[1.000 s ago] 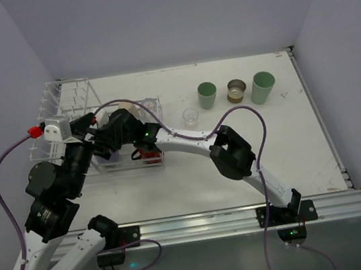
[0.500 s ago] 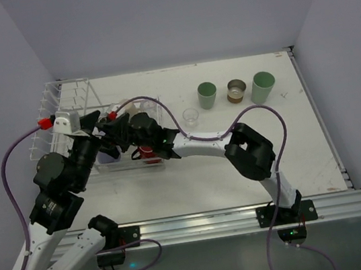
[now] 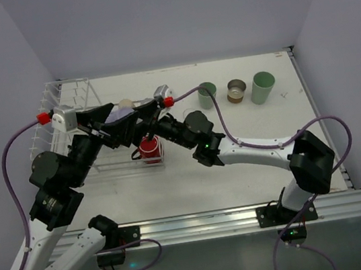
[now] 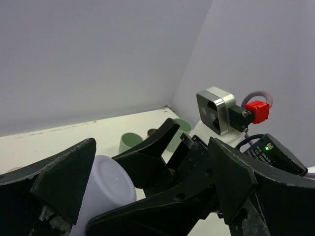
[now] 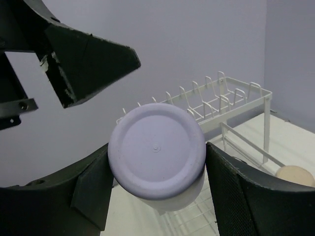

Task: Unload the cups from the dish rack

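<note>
R pincer (image 5: 156,169) clamped on lavender cup (image 5: 156,147) over dish rack (image 3: 61,106); L pincer (image 4: 147,178) wide apart alongside; lift clear of L, set on bench (image 3: 175,191) nr green cups (image 3: 207,95).

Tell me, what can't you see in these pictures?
- Top view: the left arm and right arm cover most of the dish rack basket; only a red cup and the top of a beige cup show.
- Right wrist view: lavender cup shows only its bottom, inside hidden; beige cup cut off by the edge.
</note>
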You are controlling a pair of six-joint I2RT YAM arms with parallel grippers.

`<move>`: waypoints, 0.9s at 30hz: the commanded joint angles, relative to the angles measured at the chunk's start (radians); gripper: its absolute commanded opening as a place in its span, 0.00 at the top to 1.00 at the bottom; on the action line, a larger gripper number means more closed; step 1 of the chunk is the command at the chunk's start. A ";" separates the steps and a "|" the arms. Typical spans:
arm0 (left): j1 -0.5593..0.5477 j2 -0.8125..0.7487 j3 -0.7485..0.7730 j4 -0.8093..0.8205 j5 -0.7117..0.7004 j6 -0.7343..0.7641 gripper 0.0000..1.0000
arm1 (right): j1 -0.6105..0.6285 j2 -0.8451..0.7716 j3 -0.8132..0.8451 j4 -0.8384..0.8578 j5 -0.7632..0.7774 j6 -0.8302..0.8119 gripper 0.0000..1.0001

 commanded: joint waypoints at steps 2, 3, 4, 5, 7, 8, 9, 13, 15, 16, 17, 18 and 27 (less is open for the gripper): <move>-0.004 0.049 0.034 0.102 0.158 -0.085 0.00 | -0.046 -0.160 -0.160 0.166 0.096 0.086 0.66; -0.004 0.060 0.038 0.142 0.176 -0.108 0.00 | -0.093 -0.186 -0.192 0.169 0.087 0.123 0.67; -0.004 0.083 0.041 0.154 0.195 -0.119 0.00 | -0.126 -0.211 -0.222 0.180 0.070 0.175 0.68; -0.004 0.097 0.042 0.164 0.212 -0.131 0.00 | -0.157 -0.258 -0.294 0.198 0.053 0.277 0.69; -0.004 0.132 0.043 0.188 0.253 -0.168 0.00 | -0.262 -0.303 -0.371 0.268 0.001 0.379 0.72; -0.003 0.146 0.042 0.194 0.267 -0.180 0.00 | -0.295 -0.329 -0.440 0.284 -0.011 0.451 0.73; -0.004 0.160 0.037 0.214 0.288 -0.191 0.00 | -0.347 -0.381 -0.469 0.298 -0.023 0.473 0.74; -0.004 0.257 0.009 0.269 0.360 -0.281 0.03 | -0.423 -0.519 -0.598 0.305 0.001 0.499 0.74; -0.004 0.296 -0.004 0.309 0.405 -0.315 0.06 | -0.448 -0.571 -0.634 0.305 0.019 0.525 0.74; -0.004 0.334 -0.009 0.328 0.422 -0.352 0.08 | -0.471 -0.619 -0.651 0.305 0.036 0.536 0.74; -0.004 0.354 -0.021 0.348 0.440 -0.375 0.11 | -0.483 -0.644 -0.681 0.305 0.041 0.560 0.74; -0.004 0.373 -0.029 0.399 0.481 -0.395 0.13 | -0.506 -0.665 -0.697 0.305 0.041 0.571 0.75; -0.039 0.479 -0.043 0.490 0.476 -0.482 0.25 | -0.600 -0.851 -0.793 0.304 0.049 0.631 0.75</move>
